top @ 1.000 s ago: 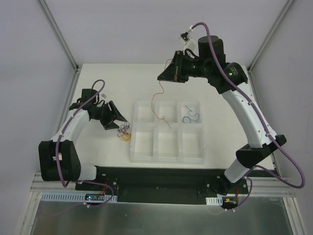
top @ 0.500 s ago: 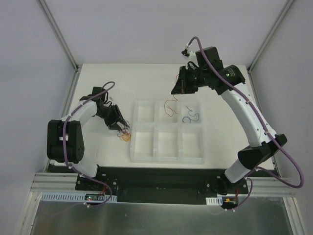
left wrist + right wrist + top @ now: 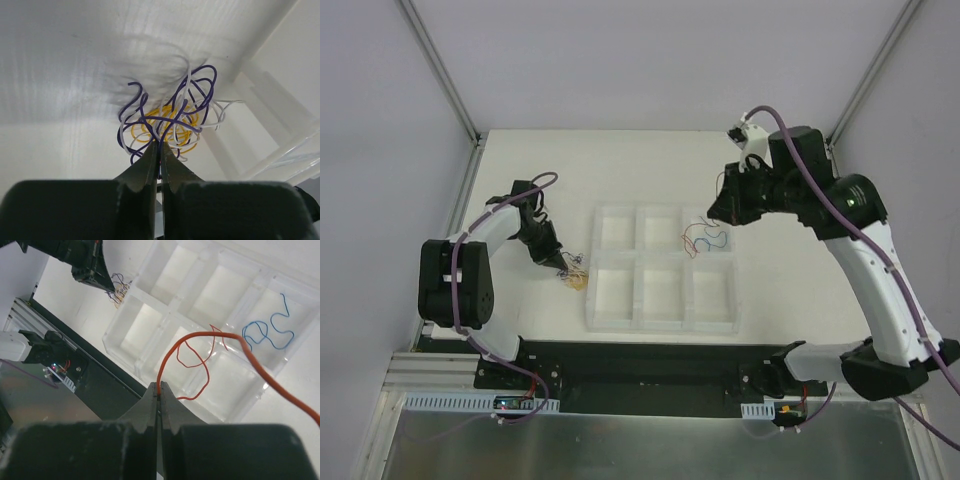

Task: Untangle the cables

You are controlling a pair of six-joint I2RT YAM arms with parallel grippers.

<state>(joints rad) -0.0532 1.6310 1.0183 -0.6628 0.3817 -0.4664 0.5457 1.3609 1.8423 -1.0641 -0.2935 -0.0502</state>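
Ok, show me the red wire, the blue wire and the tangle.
red wire (image 3: 215, 333), right wrist view, top of its arc.
blue wire (image 3: 270, 341), right wrist view, its lower bend.
tangle (image 3: 170, 125), left wrist view, yellow coil.

Two white arms (image 3: 880, 285) with black joints, purple hoses (image 3: 542, 178) clipped alongside, black wedge-shaped pincer fingers (image 3: 141, 172).

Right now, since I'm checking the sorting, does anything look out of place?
Only this: the thin red wire pinched in the right pincer hangs by the far-right cell of the white plastic divided tray, where a thin blue wire already lies. They could re-tangle. Nothing looks spilled or damaged.
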